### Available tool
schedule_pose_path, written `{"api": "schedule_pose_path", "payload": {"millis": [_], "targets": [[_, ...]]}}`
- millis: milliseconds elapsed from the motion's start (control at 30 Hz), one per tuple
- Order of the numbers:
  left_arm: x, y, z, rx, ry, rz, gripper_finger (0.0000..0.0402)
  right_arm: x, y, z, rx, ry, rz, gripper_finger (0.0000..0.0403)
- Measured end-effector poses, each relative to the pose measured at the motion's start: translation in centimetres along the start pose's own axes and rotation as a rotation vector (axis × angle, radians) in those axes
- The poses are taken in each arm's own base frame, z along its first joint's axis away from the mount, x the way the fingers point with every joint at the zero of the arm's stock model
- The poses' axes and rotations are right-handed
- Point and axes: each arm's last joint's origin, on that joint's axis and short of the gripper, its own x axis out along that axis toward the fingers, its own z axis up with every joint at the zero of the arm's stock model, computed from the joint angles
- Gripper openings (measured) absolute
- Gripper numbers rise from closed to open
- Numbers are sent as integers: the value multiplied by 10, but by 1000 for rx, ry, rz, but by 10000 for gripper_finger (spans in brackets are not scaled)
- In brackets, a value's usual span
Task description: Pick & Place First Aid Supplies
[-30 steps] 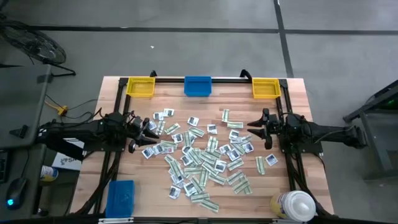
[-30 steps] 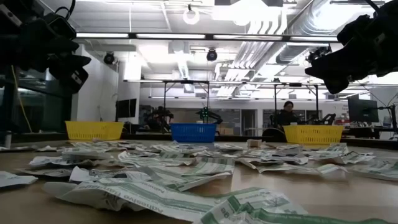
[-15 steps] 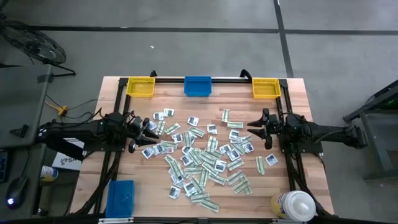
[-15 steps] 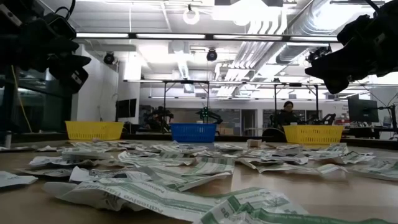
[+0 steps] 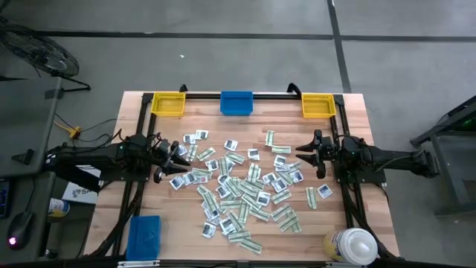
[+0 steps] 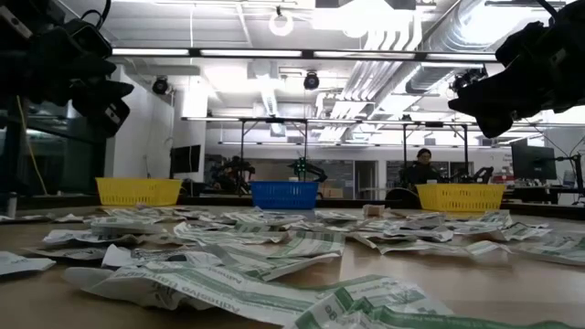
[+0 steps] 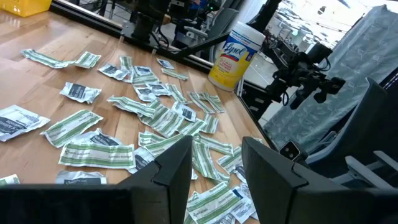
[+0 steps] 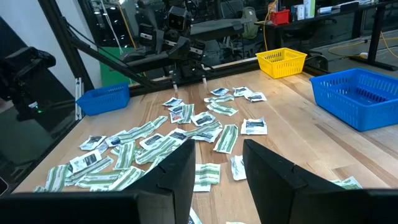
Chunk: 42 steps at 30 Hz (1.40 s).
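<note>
- From above I see the whole spread — the first aid supplies (image 5: 242, 186) lie scattered over the middle of the wooden table (image 5: 349, 123), squarish white packets mixed with green-and-white strips, none in any bin.
- My left gripper (image 5: 177, 158) hovers at the left edge of that scatter; my right gripper (image 5: 306, 155) hovers at its right edge. Both stand spread, pinching nothing.
- My left wrist camera shows what the overhead barely does: the label on the white-capped bottle (image 7: 235, 55), yellow-bodied, at the table's corner, with packets (image 7: 96, 154) lying just past my two dark fingers (image 7: 173, 169), a clear gap between them.
- My right wrist camera looks across the pile (image 8: 186, 134) to my other arm, a yellow bin (image 8: 281, 62) and a blue bin (image 8: 359, 96) beside it.
- The low view alone gives the room — ceiling lights, pipes, a seated person (image 6: 421, 167) far behind the bins.
- At the table's far edge: yellow bin (image 5: 169, 103), blue bin (image 5: 236, 103), yellow bin (image 5: 317, 106); a further blue bin (image 5: 144, 235) sits at the near left corner.
- Against a second ago nothing differs — arms, fingers and packets sit exactly as before.
</note>
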Motion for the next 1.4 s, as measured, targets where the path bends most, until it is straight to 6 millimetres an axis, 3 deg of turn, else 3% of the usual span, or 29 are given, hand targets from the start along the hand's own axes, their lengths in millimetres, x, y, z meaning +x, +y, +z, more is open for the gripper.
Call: {"api": "schedule_pose_path", "payload": {"millis": [867, 1033, 1400], "targets": [[0, 0, 0, 0, -1, 1, 140, 0, 0, 0, 0, 0, 0, 129], [0, 3, 2, -2, -56, 102, 140, 0, 0, 0, 0, 0, 0, 129], [-2, 2, 12, -196, -151, 186, 140, 0, 0, 0, 0, 0, 0, 129]]}}
